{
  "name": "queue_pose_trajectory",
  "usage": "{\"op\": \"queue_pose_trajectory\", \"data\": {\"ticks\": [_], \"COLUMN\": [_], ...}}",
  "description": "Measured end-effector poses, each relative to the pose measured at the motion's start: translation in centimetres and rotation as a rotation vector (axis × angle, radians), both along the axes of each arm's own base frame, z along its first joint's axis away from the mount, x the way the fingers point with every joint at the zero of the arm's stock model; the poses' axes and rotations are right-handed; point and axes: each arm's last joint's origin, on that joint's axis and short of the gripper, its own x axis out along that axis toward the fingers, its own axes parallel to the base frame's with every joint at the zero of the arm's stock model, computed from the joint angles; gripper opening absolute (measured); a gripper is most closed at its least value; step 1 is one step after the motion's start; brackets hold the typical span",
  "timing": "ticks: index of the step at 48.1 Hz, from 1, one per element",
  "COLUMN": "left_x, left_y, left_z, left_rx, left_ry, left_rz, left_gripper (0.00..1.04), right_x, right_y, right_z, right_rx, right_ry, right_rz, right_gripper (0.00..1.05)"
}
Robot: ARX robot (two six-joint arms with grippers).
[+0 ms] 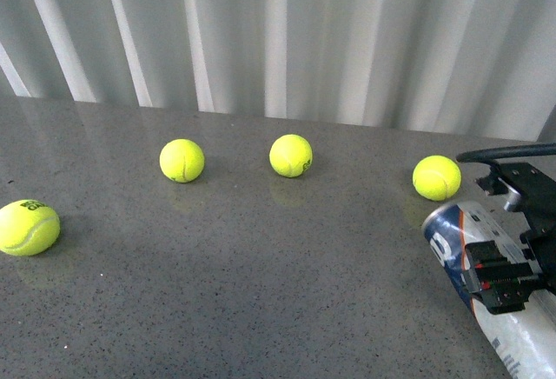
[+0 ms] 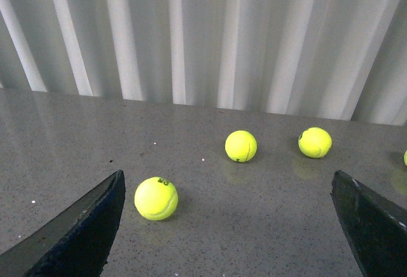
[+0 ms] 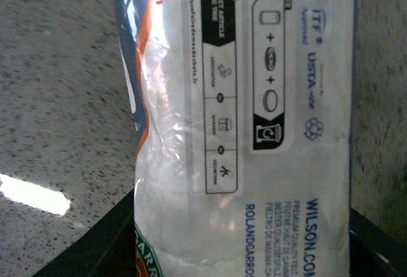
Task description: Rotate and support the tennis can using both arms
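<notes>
Well, at about 4 o'clock in the front view the tennis can (image 1: 447,238) lay slanted over the grey bench (image 1: 261,292). Its blue, white and orange end pointed toward 11 o'clock and its clear body ran out of the frame at 5 o'clock. The right arm (image 1: 508,275) sat over the can's middle, black and blocky, with a dark cable arching above it at 2 o'clock. In the right wrist view the right fingers (image 3: 95,251) showed as two dark wedges, one against each side of the can (image 3: 254,99), gripping it. The crinkled plastic and its printed label filled the whole gap between them. Whether the can's far end rested on the bench or sat just above it, I could not tell.

The left fingers (image 2: 82,232) were spread wide open in the left wrist view, holding nothing, with only bench and balls seen past them.

Four yellow balls lay well apart on the bench in the front view. The first ball (image 1: 29,227), with dark print on top, was at 9 o'clock near the frame edge. The second ball (image 1: 182,160) was at 11 o'clock and the third ball (image 1: 291,155) at 12 o'clock. The fourth ball (image 1: 436,177), at 2 o'clock, lay near the can — just beyond its coloured end and apart from it. A white pleated curtain (image 1: 278,31) hung behind the bench's far edge.
</notes>
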Motion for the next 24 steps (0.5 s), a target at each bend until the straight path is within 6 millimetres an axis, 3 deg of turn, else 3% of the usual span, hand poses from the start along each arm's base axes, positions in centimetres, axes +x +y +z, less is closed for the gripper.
{"op": "queue_pose_trajectory", "data": {"ticks": [5, 12, 18, 24], "left_x": [0.0, 0.0, 0.0, 0.0], "left_y": [0.0, 0.0, 0.0, 0.0], "left_z": [0.0, 0.0, 0.0, 0.0], "left_rx": [0.000, 0.000, 0.000, 0.000], "left_ry": [0.000, 0.000, 0.000, 0.000], "left_rz": [0.000, 0.000, 0.000, 0.000], "left_gripper": [0.98, 0.98, 0.98, 0.98], "right_x": [0.9, 2.4, 2.9, 3.8], "right_y": [1.6, 4.7, 6.9, 9.5], "right_z": [2.8, 8.7, 10.8, 10.6], "right_rx": [-0.017, -0.087, -0.175, -0.327], "right_ry": [-0.113, -0.328, -0.443, -0.499], "right_rz": [0.223, 0.556, 0.790, 1.082], "right_gripper": [0.49, 0.31, 0.22, 0.13]}}
